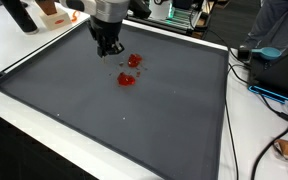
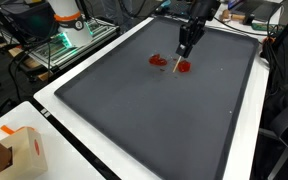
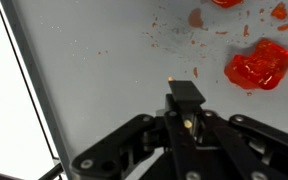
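We see the pincer [image 1: 109, 47] in the upper middle of an exterior view, hanging low over a dark grey mat [image 1: 104, 125] that covers most of the white tabletop [image 1: 14, 50]. In the wrist view the pincer [image 3: 187, 93] comes in from the bottom edge. Its two fingers are in the centre of the frame, with a thin wooden stick held between them.

The red pieces [image 1: 134, 61] lie on the mat just to the lower right of the pincer in that exterior view, close to it but not touching. In an exterior view from another place, the pincer [image 2: 184, 50] stands in the upper right part of the frame, and the red pieces [image 2: 157, 60] lie beside and below it on the mat [image 2: 154, 125].

In the wrist view the biggest of the red pieces [image 3: 258, 66] is glossy and sits in the upper right. Small red crumbs [image 3: 194, 18] are scattered to its left (some of them are only tiny specks). A cardboard box [image 2: 19, 150] stands in the lower left corner, off the mat.
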{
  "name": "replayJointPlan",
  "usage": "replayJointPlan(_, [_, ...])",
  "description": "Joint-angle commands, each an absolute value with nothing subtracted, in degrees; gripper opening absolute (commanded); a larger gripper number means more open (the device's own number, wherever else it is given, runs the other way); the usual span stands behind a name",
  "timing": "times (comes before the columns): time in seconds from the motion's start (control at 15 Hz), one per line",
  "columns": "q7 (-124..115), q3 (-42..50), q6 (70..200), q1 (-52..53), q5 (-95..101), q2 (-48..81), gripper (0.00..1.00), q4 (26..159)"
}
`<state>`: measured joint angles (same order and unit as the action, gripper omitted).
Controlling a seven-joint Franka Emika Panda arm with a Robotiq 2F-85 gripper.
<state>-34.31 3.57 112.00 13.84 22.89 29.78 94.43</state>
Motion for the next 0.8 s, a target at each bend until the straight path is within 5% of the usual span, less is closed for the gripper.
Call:
replayJointPlan(0.0, [-37.5, 4.6, 108.7, 15.9, 26.7, 32.6, 0.03, 91.5])
replayJointPlan(0.73, [-42.3, 5.5, 106.2, 18.5, 32.9, 38.7, 0.03, 86.7])
